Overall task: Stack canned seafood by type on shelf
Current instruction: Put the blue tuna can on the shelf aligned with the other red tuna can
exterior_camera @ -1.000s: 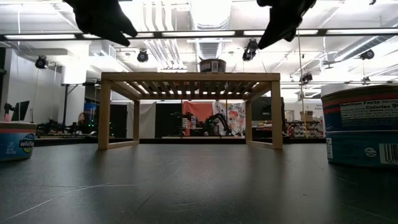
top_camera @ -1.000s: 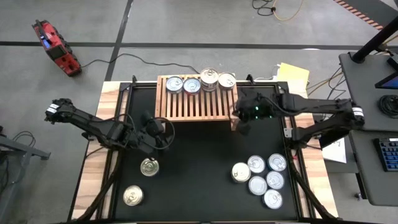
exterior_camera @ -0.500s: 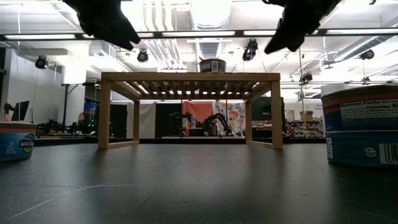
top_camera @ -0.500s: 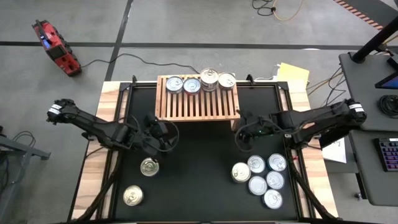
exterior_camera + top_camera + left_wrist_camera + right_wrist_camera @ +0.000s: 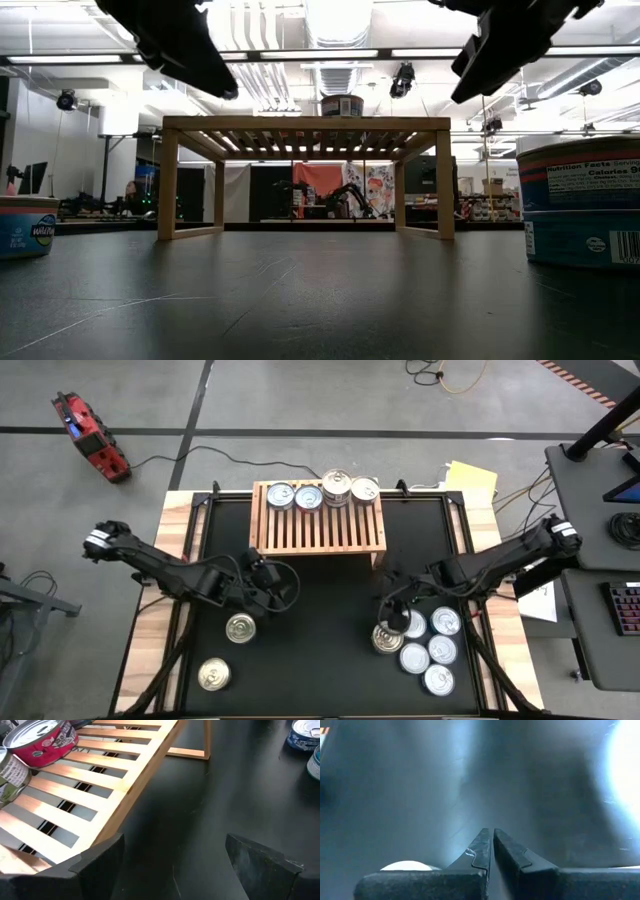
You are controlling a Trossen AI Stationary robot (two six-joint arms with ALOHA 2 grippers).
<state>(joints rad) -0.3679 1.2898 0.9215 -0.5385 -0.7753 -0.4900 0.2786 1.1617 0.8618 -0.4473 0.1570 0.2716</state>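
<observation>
The light-wood shelf (image 5: 318, 520) stands at the table's far middle with several cans (image 5: 308, 497) in a row along its far edge; the left wrist view shows a red-labelled one (image 5: 42, 740) and a green-labelled one (image 5: 10, 770). Two gold-lidded cans (image 5: 240, 627) (image 5: 213, 674) rest on the black mat at the near left. A cluster of several silver-lidded cans (image 5: 425, 650) sits at the near right. My left gripper (image 5: 275, 592) (image 5: 172, 865) hangs open over the mat near the shelf's left front corner, nothing between its fingers. My right gripper (image 5: 392, 610) (image 5: 492, 835) is shut and empty, in the air just beyond the cluster.
The black mat (image 5: 320, 650) between the two can groups is bare. In the low view both grippers (image 5: 190, 50) (image 5: 505, 45) hang well above the mat, with a blue-labelled can (image 5: 580, 200) close at the right and another (image 5: 25, 228) at the left.
My right gripper, shut throughout, has swung from beside the shelf's right end toward the table's near edge and down, ending over the far side of the right can cluster. My left gripper has sunk a little and drifted toward the table's right, still open.
</observation>
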